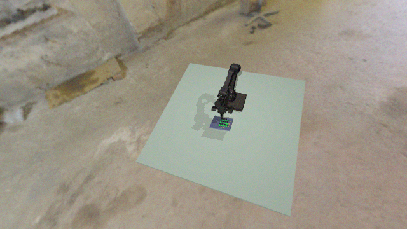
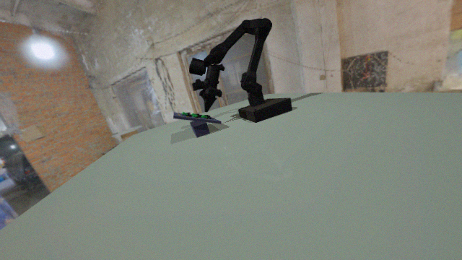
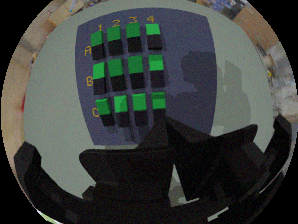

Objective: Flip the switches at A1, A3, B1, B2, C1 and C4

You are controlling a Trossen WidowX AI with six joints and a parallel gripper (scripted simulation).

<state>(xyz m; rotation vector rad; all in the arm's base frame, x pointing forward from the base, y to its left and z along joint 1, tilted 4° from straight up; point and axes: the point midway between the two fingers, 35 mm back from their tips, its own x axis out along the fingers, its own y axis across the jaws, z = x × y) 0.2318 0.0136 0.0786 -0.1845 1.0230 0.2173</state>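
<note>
The arm [image 2: 249,54] is matt black all over, built of slim boxy links joined by rounded cylindrical housings. It rises from a flat rectangular black base block [image 2: 265,109]. The pincer [image 2: 208,105] tapers to a dark point, its fingers pressed together. No cables, screws or markings seem visible at this resolution.
</note>
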